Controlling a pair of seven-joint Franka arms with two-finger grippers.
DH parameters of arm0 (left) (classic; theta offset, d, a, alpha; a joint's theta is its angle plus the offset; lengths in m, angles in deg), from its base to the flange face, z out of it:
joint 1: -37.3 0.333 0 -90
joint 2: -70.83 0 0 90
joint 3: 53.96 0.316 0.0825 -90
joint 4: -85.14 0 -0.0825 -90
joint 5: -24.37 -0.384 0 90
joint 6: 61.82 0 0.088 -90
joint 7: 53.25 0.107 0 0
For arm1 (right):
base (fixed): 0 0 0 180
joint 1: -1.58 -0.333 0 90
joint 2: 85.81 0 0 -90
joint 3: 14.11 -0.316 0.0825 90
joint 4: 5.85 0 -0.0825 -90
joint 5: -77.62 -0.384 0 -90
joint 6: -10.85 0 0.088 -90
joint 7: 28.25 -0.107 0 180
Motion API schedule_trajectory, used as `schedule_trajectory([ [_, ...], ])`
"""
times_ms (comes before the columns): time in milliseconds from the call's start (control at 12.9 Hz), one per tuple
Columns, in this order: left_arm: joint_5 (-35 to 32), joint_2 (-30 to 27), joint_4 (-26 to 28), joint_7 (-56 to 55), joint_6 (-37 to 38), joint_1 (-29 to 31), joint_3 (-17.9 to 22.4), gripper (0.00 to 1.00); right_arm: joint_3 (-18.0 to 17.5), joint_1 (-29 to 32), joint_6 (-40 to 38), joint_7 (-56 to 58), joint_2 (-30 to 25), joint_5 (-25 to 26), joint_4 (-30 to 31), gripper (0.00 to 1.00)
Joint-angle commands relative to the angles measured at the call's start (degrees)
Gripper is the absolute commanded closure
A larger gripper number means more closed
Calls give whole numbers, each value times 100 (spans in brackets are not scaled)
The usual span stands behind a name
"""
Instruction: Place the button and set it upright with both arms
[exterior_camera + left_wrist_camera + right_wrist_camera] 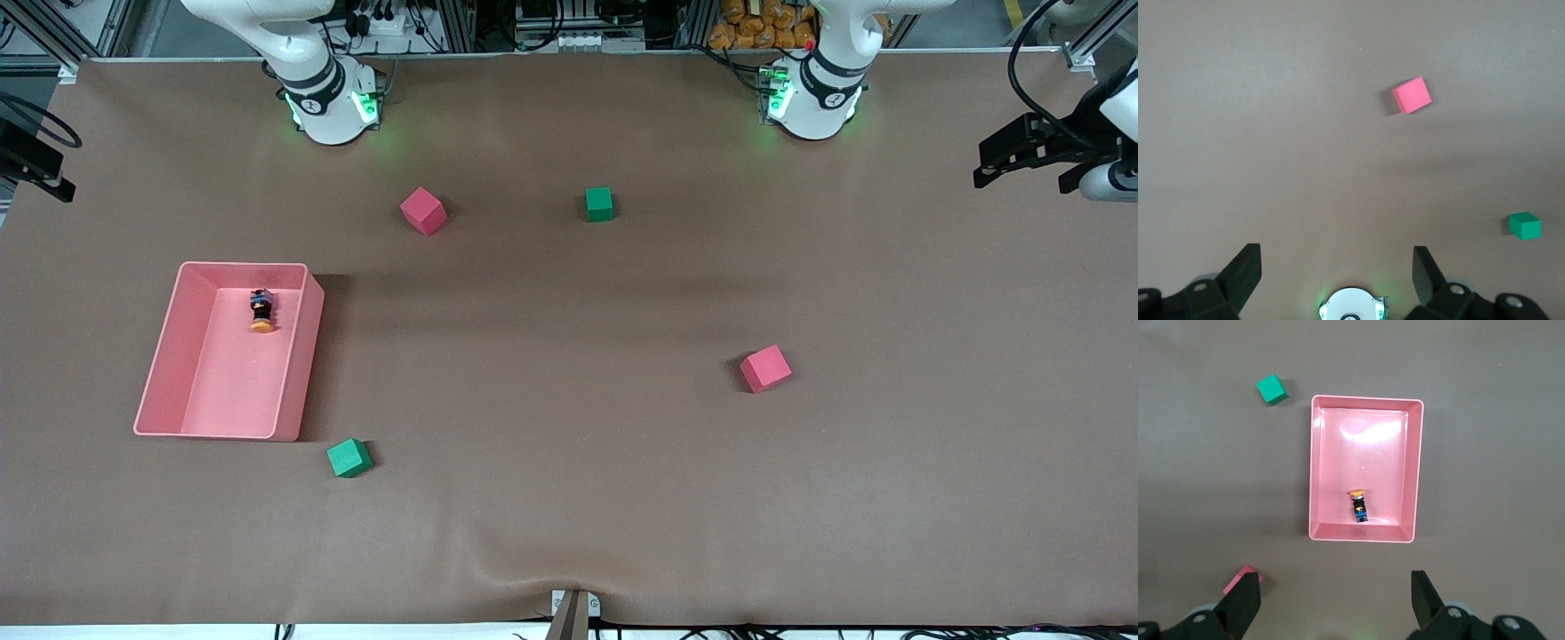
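Tiny orange-capped black-and-blue button (1359, 506) lies toppled in the pink plastic tray (1315, 467), so the empty, spread-fingered right hand (1336, 600) above should descend straight, pinching its body, while the left hand (1336, 273) waits open.

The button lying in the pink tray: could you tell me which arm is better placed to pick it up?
Probably the right. Its open gripper hangs over the pink tray holding the button; the left gripper is over bare table by a red cube.
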Motion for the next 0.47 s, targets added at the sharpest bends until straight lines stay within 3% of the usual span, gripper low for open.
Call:
schedule_trajectory([
  [0,-6,12,-75,0,72,18,6,0,-59,63,-12,-601,-38,-36,16,0],
  [389,-14,12,-75,-8,72,9,6,0,-76,-24,-47,-852,-47,-45,7,0],
])
